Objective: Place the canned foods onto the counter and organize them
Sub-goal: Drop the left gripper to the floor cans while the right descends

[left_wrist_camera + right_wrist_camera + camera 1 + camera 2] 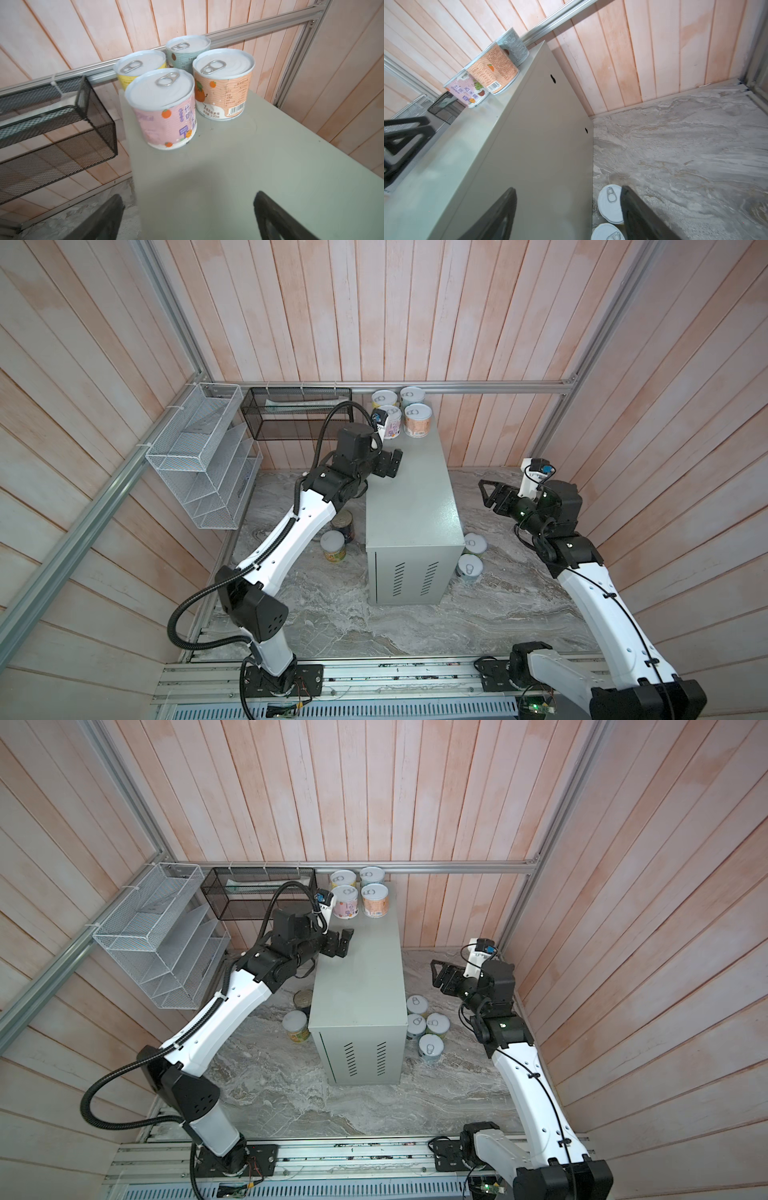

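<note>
The counter (409,506) looks like painted sheet metal, pale grey-green, with a matt, finely speckled coat. The canned foods (164,116) have smooth, dull-white metal lids with silvery pull tabs, and printed labels with a soft satin sheen. The floor surface (374,626) is smooth, with a grey marble pattern. The walls (374,302) are matt pinkish wood planks, framed by brushed aluminium rails (478,387). The white basket (195,456) and the black basket (291,423) are coated wire mesh.

Four tins (417,418) stand on the counter's (411,497) far end; other tins (437,1025) flank it left and right.
</note>
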Available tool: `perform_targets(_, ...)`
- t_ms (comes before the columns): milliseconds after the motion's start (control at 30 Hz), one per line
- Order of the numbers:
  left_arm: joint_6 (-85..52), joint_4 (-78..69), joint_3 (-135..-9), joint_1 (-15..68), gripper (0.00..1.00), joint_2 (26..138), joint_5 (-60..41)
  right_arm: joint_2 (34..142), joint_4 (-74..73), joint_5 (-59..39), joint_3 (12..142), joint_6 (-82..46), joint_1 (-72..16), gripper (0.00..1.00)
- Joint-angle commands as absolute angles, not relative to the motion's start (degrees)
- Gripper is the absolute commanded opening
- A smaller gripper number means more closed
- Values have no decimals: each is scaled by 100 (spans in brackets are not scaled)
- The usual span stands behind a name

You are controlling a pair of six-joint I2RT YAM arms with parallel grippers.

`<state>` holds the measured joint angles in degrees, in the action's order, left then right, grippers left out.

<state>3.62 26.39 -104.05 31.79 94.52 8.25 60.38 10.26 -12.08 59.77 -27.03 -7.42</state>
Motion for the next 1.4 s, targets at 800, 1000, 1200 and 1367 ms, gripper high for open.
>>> perform_targets(800,-1921,2513,-4641,2841,100,5166,720,5827,2576,-578,3858,-2912,-1020,83)
perform_targets(1000,-2304,2119,-4059,3065,100,5231,728,6068,2652,13,3799,-3044,-1673,93)
perform_targets(1200,-2546,1936,-3870,3067,100,5351,684,6325,2597,137,3741,-3138,-1757,92)
perform_targets(1367,-2565,1676,-3701,3068,100,5247,716,6485,2439,127,3727,-3129,-1770,86)
